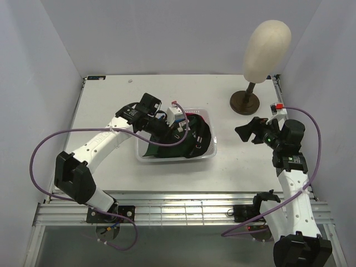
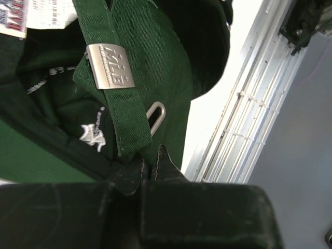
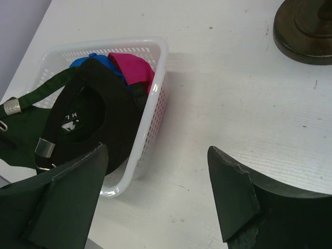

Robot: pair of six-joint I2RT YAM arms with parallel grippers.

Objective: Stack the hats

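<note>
- Step in hand, as I judge it: pulling the first hat out of the tray (image 3: 151, 47). All four caps are in or on it; none is laid on the table (image 3: 233, 83) yet.
- L gripper (image 2: 151, 174): fingers nearly together w/ the rear edge of the green cap (image 2: 155, 57) pinched between them, just below the strap and its metal buckle (image 2: 109, 66); treat it as gripping that cap.
- R gripper (image 3: 157, 149): spread wide, nothing between the fingers; it hangs over bare table between the tray and the stand (image 1: 245, 102), apart from both.
- Cap positions, R wrist view: the green cap is at the left; the black cap (image 3: 96, 104) is in the centre, inner label showing. The blue cap (image 3: 83, 59) and magenta cap (image 3: 132, 67) sit behind it at the far corner.
- Next move calls for: a straight lift until the green cap clears the rim. Watch that the black cap doesn't drag along, since the two overlap; then choose a bare spot for the stack base.
- Hidden/unclear: green fabric fills the L wrist view, so you can't judge grip depth. The blue and magenta caps are mostly covered, brim direction n/a. In the top view the caps read as one dark mass under the arm.
</note>
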